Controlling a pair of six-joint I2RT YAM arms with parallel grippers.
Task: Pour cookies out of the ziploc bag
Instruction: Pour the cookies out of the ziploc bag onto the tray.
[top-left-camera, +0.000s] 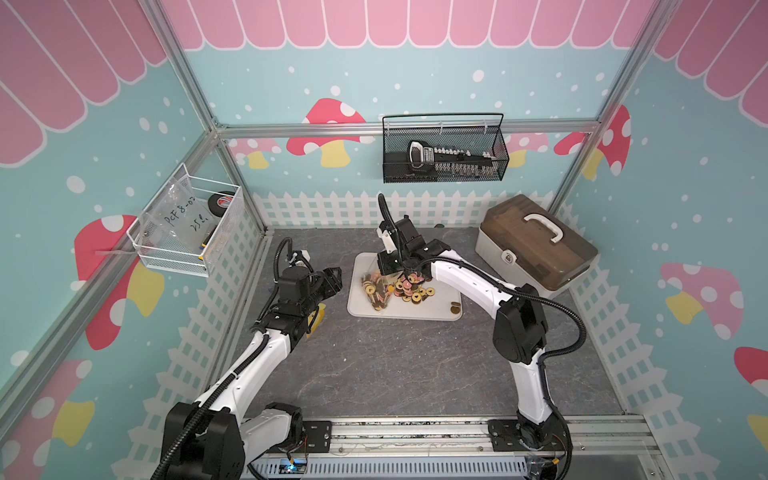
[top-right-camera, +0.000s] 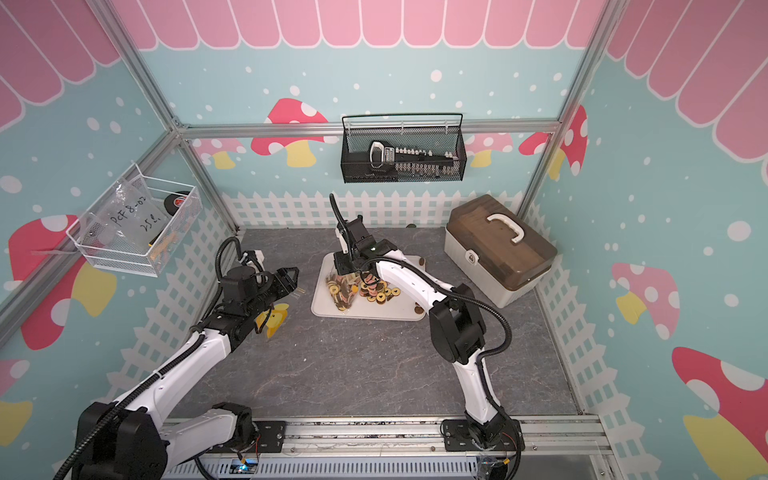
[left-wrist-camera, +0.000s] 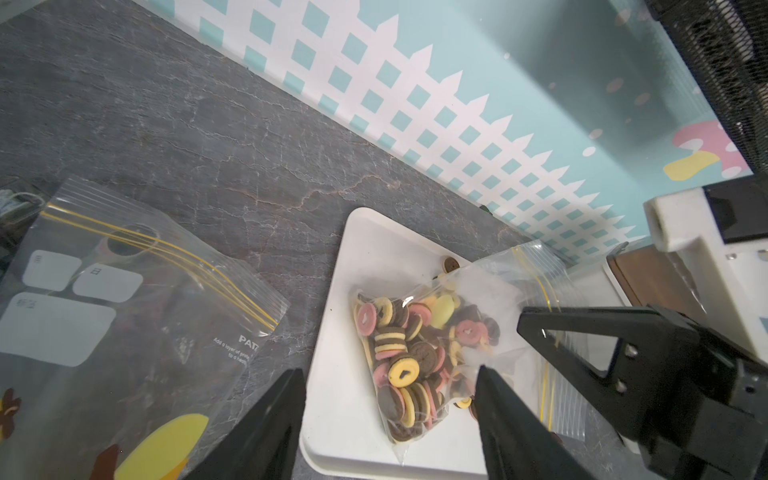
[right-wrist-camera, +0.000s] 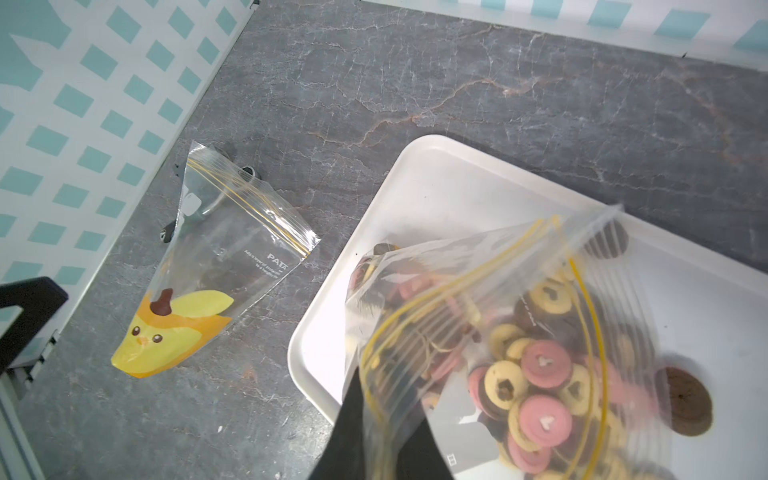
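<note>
The clear ziploc bag (top-left-camera: 376, 289) (top-right-camera: 340, 291) lies on the white tray (top-left-camera: 432, 311) (top-right-camera: 395, 312), its lower end packed with brown, yellow and pink cookies (left-wrist-camera: 401, 353). My right gripper (right-wrist-camera: 388, 395) (top-left-camera: 390, 268) is shut on the bag's yellow-lined mouth edge (right-wrist-camera: 478, 299), lifted above the tray. A heap of spilled cookies (top-left-camera: 413, 291) (top-right-camera: 380, 293) lies on the tray beside the bag's mouth. My left gripper (left-wrist-camera: 388, 372) (top-left-camera: 332, 282) is open, left of the tray, facing the bag's filled end and touching nothing.
An empty ziploc bag with a yellow chick print (top-left-camera: 316, 318) (right-wrist-camera: 216, 270) lies on the table under the left arm. A brown-lidded toolbox (top-left-camera: 536, 245) stands at the back right. Two stray cookies sit at the tray's near right corner.
</note>
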